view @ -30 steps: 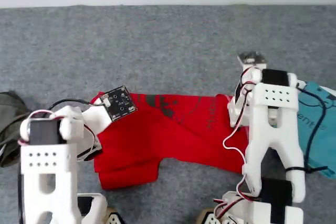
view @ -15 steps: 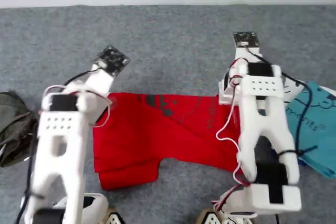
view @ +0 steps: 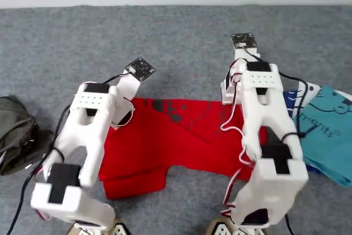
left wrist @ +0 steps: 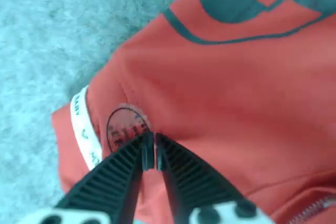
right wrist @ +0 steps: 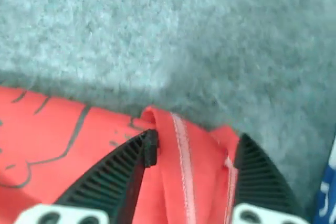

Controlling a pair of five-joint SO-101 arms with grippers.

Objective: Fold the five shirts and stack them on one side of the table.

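The red shirt (view: 176, 136) lies across the middle of the grey counter (view: 176, 42). Its near left part is doubled over into a thicker flap (view: 135, 182), and the near edge steps back toward the right. Dark print (view: 168, 108) marks the cloth close to the far edge.

At the left edge of the counter sits a bunched dark olive garment (view: 16, 133), apart from the red shirt. At the right edge lies a teal shirt (view: 330, 130) with a strip of blue cloth (view: 291, 94) showing at its far left side.

The left arm (view: 91, 119) stands over the far left corner of the red shirt, and the right arm (view: 264, 108) over its far right corner.

In the left wrist view, the left claw (left wrist: 150, 150) is pressed together, with its tips down on the red cloth just beside a round printed label (left wrist: 126, 127) and a white neck tape (left wrist: 84, 129). Whether any cloth is caught between the tips cannot be told.

In the right wrist view, the right claw (right wrist: 197, 148) is spread wide. It straddles a raised, stitched fold (right wrist: 178, 145) at the shirt's far edge, with one finger on each side of the ridge. Bare grey counter lies just beyond.
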